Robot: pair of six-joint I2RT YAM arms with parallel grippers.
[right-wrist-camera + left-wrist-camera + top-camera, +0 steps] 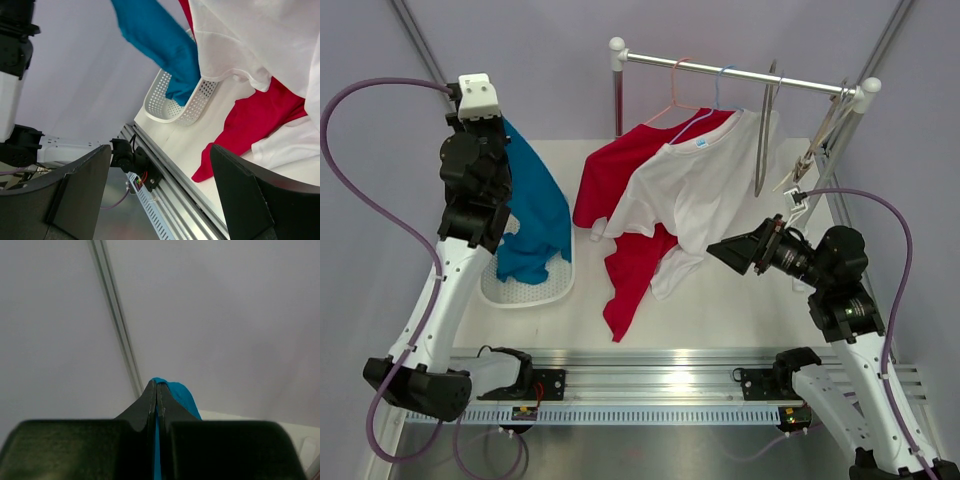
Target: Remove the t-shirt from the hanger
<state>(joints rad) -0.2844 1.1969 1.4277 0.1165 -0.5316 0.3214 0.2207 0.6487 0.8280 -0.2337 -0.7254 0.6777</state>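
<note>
A blue t-shirt [535,205] hangs from my raised left gripper [492,118], off any hanger, its lower end resting in a white basket [555,292]. The left wrist view shows the gripper [157,385] shut on a fold of that blue cloth [180,395]. A red t-shirt [620,170] on a pink hanger [678,95] and a white t-shirt [705,190] on a blue hanger [718,100] hang from the rail [740,72]. My right gripper [720,250] is open and empty, just right of the white shirt's lower hem. Its wrist view [160,147] shows the blue shirt [155,35], basket [170,107], white shirt [250,40] and red shirt [250,125].
Empty metal hangers [765,130] and clip hangers [820,140] hang at the rail's right end. The rail's white posts [617,85] stand at the table's back. An aluminium mounting rail [650,375] runs along the near edge.
</note>
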